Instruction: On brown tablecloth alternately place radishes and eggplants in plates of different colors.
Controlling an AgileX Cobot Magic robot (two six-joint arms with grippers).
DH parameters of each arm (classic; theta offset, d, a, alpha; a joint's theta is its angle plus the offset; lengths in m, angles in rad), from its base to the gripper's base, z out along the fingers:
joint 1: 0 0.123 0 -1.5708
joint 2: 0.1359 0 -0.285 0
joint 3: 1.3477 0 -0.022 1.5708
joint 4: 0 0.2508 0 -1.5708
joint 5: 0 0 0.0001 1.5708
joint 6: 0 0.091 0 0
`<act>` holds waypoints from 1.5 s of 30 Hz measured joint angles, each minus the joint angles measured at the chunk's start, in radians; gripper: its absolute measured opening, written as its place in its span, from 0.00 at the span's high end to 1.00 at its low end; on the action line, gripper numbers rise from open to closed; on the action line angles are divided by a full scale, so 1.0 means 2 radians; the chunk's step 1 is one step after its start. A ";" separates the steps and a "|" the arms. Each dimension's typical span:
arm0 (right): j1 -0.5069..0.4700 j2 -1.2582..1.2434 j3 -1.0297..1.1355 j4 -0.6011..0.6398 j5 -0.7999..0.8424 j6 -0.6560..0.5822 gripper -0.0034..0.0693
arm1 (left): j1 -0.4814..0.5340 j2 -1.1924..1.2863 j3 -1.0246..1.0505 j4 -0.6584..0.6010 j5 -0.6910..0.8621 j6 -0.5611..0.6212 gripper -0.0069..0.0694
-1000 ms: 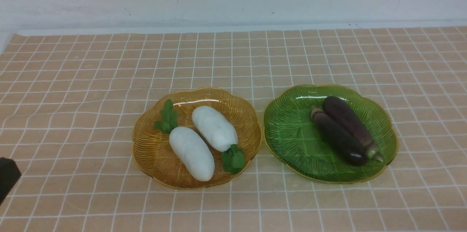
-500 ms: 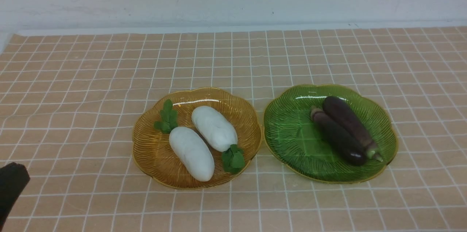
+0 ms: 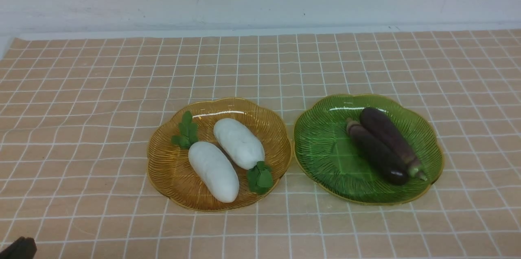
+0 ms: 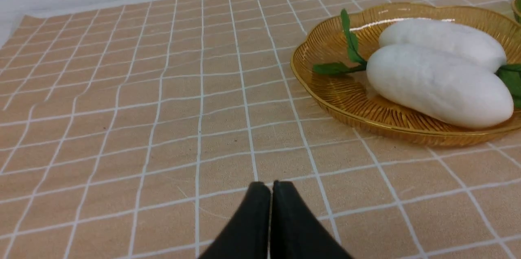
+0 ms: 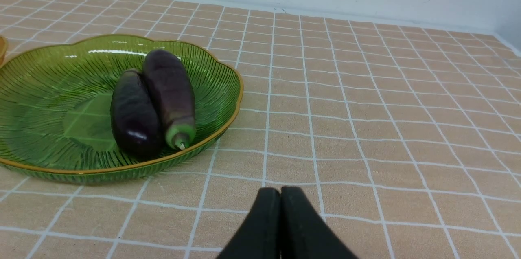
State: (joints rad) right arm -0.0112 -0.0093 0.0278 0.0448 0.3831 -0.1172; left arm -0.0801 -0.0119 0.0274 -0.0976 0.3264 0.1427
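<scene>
In the front view we saw the brown tablecloth carrying the amber plate with both radishes side by side, and just beside it on the right the green plate with both eggplants touching lengthwise. A dark bit of the left hand showed at the lower left corner. In the left wrist view, the left hand was clenched and empty, near the amber plate. In the right wrist view, the right hand was clenched, empty, near the green plate.
</scene>
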 joint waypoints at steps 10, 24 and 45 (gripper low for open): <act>0.000 0.000 0.000 0.000 0.000 0.000 0.97 | -0.007 0.000 0.000 0.004 0.027 0.000 0.92; 0.000 0.000 0.000 0.000 0.000 0.000 0.97 | -0.007 0.000 0.000 0.004 0.027 0.000 0.92; 0.000 0.000 0.000 0.000 0.000 0.000 0.97 | -0.007 0.000 0.000 0.004 0.027 0.000 0.92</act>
State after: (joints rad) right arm -0.0112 -0.0093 0.0278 0.0448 0.3831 -0.1172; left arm -0.0942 -0.0122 0.0283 -0.0896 0.3808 0.1427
